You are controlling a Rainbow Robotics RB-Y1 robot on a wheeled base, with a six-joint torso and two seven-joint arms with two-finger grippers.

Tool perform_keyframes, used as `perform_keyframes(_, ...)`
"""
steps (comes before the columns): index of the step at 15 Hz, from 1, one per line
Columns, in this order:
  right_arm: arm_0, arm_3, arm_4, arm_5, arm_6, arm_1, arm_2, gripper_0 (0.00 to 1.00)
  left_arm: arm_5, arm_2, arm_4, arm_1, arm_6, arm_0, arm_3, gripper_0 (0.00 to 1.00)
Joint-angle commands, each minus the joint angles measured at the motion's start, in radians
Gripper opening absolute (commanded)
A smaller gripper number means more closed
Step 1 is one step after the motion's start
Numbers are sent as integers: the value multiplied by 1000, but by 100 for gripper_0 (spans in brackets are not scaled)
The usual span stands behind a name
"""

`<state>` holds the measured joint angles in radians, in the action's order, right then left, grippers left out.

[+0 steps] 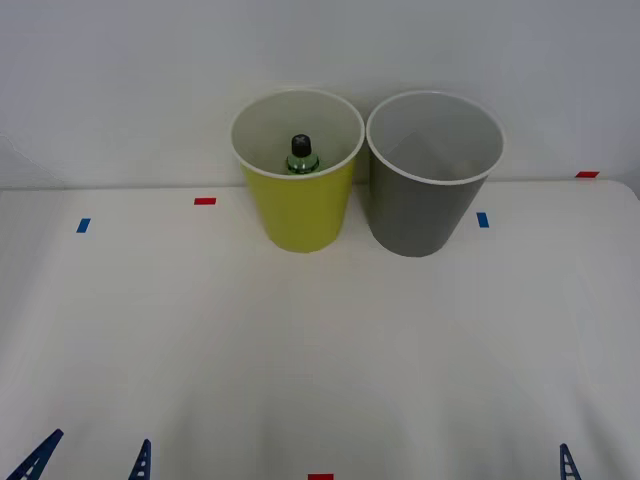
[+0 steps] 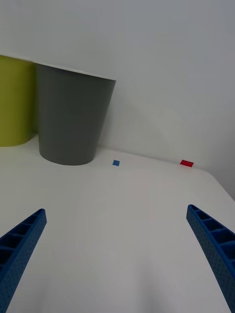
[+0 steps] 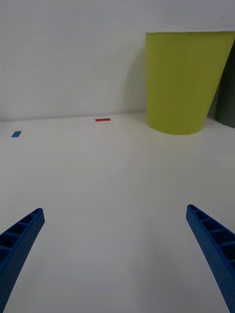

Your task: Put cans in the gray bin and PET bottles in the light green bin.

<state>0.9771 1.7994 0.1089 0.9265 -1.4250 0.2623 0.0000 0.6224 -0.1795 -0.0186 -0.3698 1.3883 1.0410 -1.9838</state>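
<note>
Bottle (image 1: 303,156) is seen upright inside the green bin (image 1: 300,210), well ahead of the left claw (image 3: 115,254). Judged light, thin-walled, slippery; best gripped at the cap neck. Gray bin (image 1: 420,215) sits ahead of the right claw (image 2: 115,254). Both claws spread, nothing held, low over the counter (image 1: 320,350).

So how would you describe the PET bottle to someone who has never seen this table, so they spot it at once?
Two tall round bins stand side by side at the far edge of the white table, against the wall. Look into the light green bin, on the robot's left of the gray bin. The PET bottle stands inside it: small, green, with a black screw cap, the one thing in either bin.
</note>
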Motion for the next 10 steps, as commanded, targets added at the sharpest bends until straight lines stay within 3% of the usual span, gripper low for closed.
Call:
perform_keyframes(1, 0, 0, 0, 0, 0, 0, 0, 100, -1, 0, 0, 0, 2, 1, 0, 100)
perform_keyframes(10, 0, 0, 0, 0, 0, 0, 0, 100, -1, 0, 0, 0, 2, 1, 0, 100)
